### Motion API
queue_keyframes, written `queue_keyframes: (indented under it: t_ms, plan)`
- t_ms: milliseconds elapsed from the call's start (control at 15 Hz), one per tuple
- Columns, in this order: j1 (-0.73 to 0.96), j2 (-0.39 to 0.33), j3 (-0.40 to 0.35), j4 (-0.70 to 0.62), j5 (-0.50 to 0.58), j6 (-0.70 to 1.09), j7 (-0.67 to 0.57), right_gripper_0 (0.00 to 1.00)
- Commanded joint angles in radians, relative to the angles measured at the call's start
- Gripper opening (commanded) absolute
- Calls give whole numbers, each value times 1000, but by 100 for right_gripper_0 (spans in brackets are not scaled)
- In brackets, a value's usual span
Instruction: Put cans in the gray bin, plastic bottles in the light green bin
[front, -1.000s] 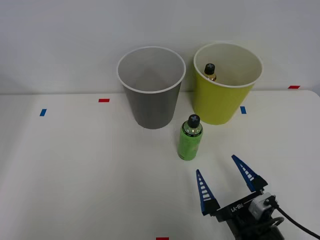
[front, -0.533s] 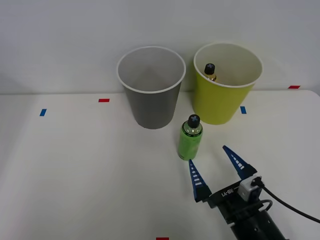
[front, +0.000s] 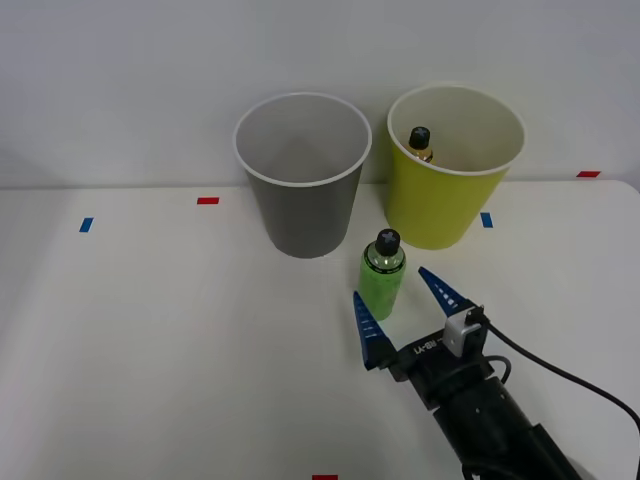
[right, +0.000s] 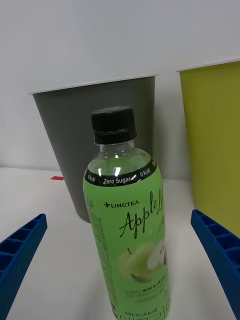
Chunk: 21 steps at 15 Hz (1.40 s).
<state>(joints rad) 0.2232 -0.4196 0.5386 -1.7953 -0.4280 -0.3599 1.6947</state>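
On the white desk (front: 150, 340) stood the tall gray cup-shaped bin (front: 303, 190) and yellow-green bin (front: 447, 195), the latter apparently holding an amber-necked bottle (front: 421, 143). The bright green plastic bottle (front: 382, 277) stood upright before them. The right claw (front: 405, 305) gaped apart beside it; an off-centre closing could topple it.

The right arm reaches in low, its pincer (front: 403, 308) spread wide, one blue ribbed finger (front: 368, 330) on either side, tips pointing away from the robot.

Bottle (front: 382, 277) stands upright before both bins, gray bin (front: 303, 180) left, light green bin (front: 452, 175) right holding another bottle (front: 421, 143).
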Motion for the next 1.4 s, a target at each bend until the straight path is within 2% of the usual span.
queue_keyframes:
  t_ms: [67,467,867,1400]
  plan:
    - [-27,18,-17,4,-9,58,10,100]
    - [-74,99,-54,5,-8,187,25,100]
    - [-120,173,-69,83,2,188,48,100]
    - [-125,183,-86,83,11,188,94,100]
